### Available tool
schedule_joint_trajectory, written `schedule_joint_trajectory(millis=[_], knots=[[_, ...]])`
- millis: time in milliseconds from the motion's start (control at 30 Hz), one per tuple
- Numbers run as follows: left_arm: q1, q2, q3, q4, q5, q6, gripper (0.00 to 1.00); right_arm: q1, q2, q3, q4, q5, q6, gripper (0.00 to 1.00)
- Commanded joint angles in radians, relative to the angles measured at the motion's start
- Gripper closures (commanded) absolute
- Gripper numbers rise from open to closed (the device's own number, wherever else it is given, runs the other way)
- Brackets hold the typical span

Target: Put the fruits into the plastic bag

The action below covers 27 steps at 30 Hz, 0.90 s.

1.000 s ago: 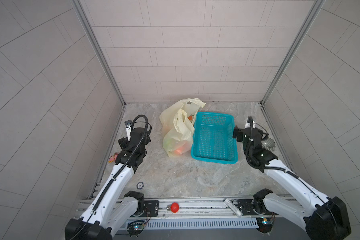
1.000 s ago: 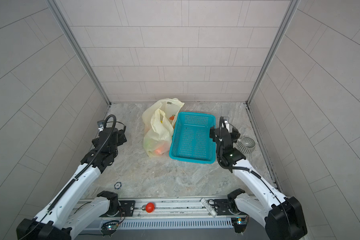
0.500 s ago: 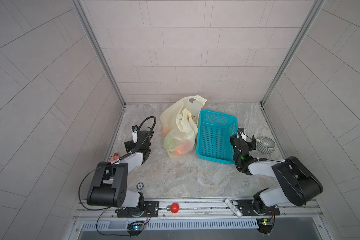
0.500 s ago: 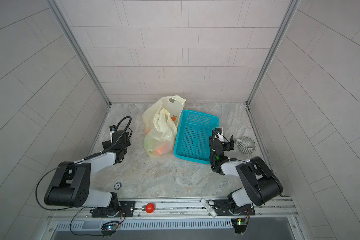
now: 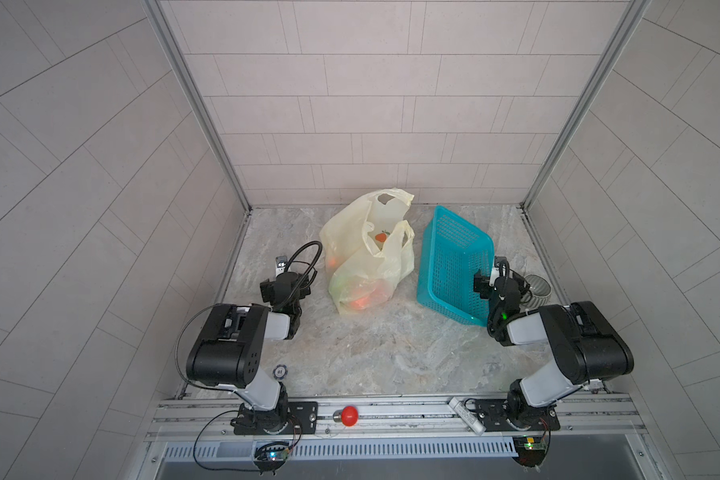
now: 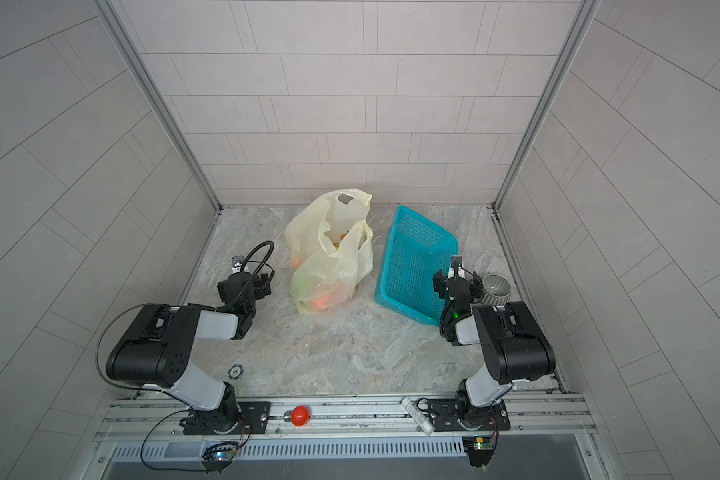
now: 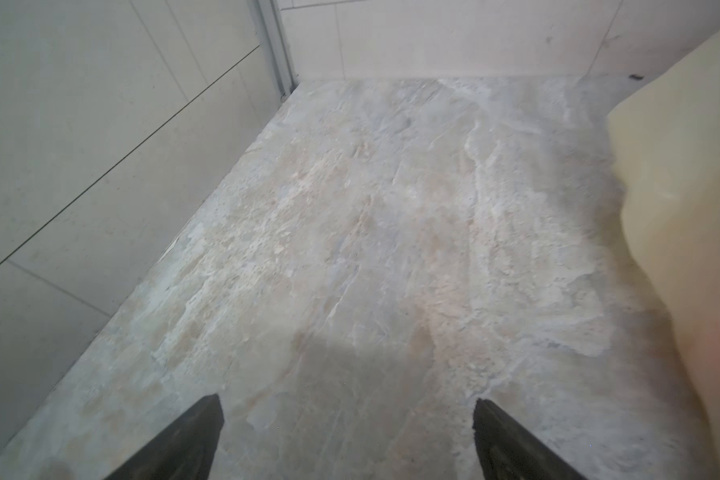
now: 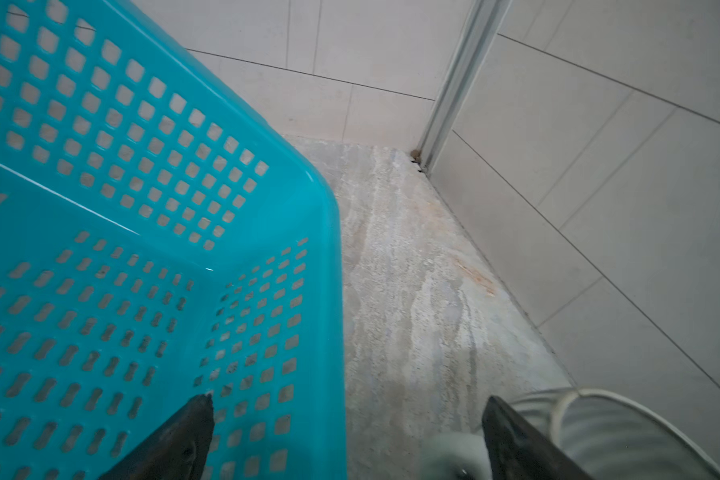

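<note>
The plastic bag (image 5: pixel 366 253) is seen mid-tabletop in both top views, near the teal basket (image 5: pixel 454 257) but apart from it. The fruits (image 5: pixel 360 300) show as orange, red & green glows through its near, bulging end. No loose fruit is made out on the tabletop (image 5: pixel 391 353) and the basket is seen bare inside, so the task is judged done or nearly so. The step in hand is taken to be a clear-off & check.

To do it well, both arms should be moved low and wide of the bag, esp. its loop handles, so nothing is snagged or tipped and no fruit is rolled out.

The bag's long axis is laid approx. near-to-far: full bottom toward the robot, handles & mouth toward the back wall, mouth tilted up.

The left gripper (image 7: pixel 348 409) jaws are spread wide, nothing btwn them, beside the bag. The right gripper (image 8: pixel 348 405) jaws are likewise wide & empty, astride the basket's rim line, next to a ribbed bowl (image 8: pixel 641 432).
</note>
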Motion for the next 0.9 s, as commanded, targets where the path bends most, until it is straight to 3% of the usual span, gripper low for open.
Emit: schedule_joint_trajectory(millis=[0,867], knots=[[0.015,0.001,0.021,0.044,0.072,0.015,0.00,0.001,-0.004,0.023,-0.057,-0.104,0.005,0.01],[-0.006,0.012,0.015,0.078,0.018,0.022,0.00,0.007,0.002,0.017,-0.035,-0.091,0.002,0.01]])
